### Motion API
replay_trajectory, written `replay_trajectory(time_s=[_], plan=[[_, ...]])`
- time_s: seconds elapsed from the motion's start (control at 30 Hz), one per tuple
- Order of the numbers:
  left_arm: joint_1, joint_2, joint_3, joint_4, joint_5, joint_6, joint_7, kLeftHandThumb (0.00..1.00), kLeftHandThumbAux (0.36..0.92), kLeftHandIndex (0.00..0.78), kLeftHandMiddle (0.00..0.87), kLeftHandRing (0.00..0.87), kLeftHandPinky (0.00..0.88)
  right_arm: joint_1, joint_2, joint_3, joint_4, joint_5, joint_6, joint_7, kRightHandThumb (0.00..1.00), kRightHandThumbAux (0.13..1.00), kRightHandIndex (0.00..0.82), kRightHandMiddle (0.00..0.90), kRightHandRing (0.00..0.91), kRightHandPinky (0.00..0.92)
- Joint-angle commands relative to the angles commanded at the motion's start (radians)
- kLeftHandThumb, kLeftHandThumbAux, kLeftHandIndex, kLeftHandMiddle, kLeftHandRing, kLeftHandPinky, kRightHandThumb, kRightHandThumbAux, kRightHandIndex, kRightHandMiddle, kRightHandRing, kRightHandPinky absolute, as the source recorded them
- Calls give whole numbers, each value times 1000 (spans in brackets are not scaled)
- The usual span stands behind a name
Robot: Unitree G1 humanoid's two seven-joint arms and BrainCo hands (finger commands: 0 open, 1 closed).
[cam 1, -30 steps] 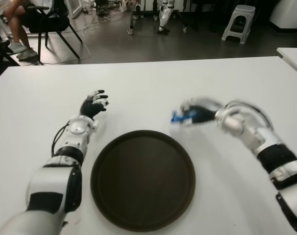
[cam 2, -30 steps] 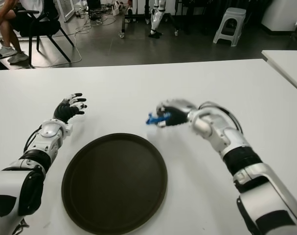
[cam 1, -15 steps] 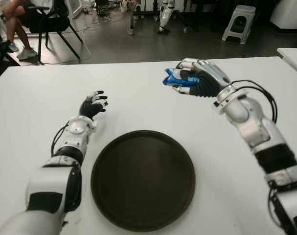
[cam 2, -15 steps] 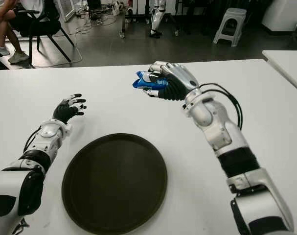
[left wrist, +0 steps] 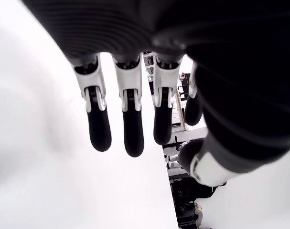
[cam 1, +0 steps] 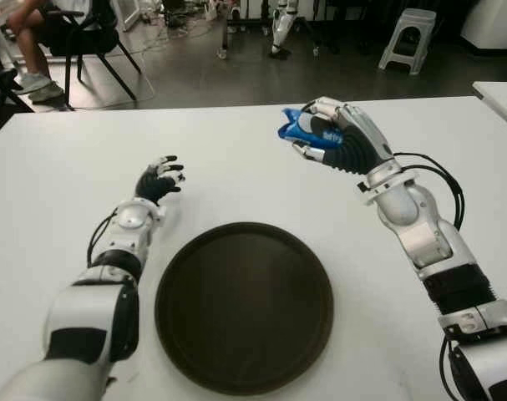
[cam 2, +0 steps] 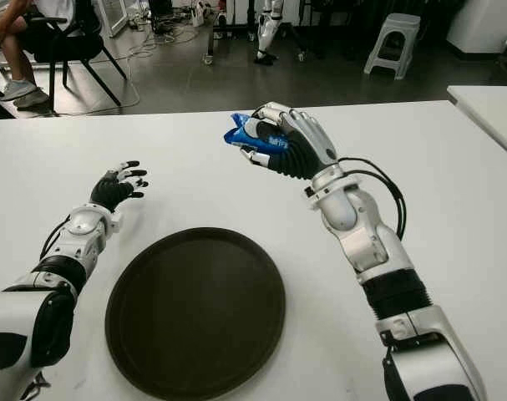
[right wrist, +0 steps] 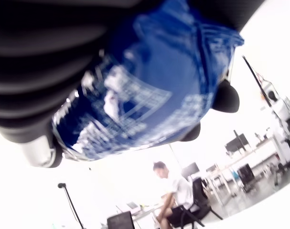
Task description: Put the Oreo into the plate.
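The right hand (cam 1: 341,138) is raised above the far side of the white table (cam 1: 236,159), its fingers wrapped around one blue Oreo packet (cam 1: 301,127). The packet sticks out past the fingertips toward the robot's left; in the right wrist view the Oreo packet (right wrist: 149,95) fills most of the frame, its white print too smeared to read and its near end hidden under the dark fingers. The packet is well beyond the far right rim of the plate and not over it.

The left hand (cam 1: 159,179) shows beside the plate, on its far left side, fingers loosely spread and holding nothing.

One round dark brown plate (cam 1: 244,306) lies on the table, bare inside.

Beyond the table, one white stool (cam 1: 408,38) stands on the floor, and a seated person (cam 1: 44,33) is cut off by the frame's edge.
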Motion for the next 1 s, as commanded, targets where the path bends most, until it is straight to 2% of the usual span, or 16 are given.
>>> replay_trajectory(time_s=[0.2,0.23,0.33,0.47,0.57,0.67,0.83,1.0], plan=[[2,-1,5,0,-1,-7,-2,0,720,183,251,289,340,4,21,6,-5,-22,-7,-58,851,678,402,517,796,796],[2,-1,6,0,-1,-8,-3,0,720,182,251,289,340,15,31,12,-26,-32,1,-66,851,678,402,517,796,796],[2,-1,8,1,0,-9,-1,0,718,181,246,283,332,53,99,68,-51,-84,17,-120,850,678,402,515,790,792],[3,-2,8,1,4,-10,4,0,725,182,247,282,327,51,133,105,-4,-110,10,-151,850,679,400,515,786,788],[2,-3,10,2,2,-10,4,0,731,186,252,285,329,52,154,159,42,-142,-16,-159,849,680,397,517,786,788],[2,-4,13,3,-1,-8,0,0,725,188,254,288,334,82,155,222,11,-171,-34,-112,850,679,398,517,791,795],[2,-5,12,3,1,-9,-3,0,705,188,254,288,333,141,134,268,-69,-180,-41,-41,851,678,399,522,798,803],[3,-5,10,2,4,-15,3,0,710,182,249,284,334,142,117,315,-108,-167,-56,82,852,677,401,528,809,815]])
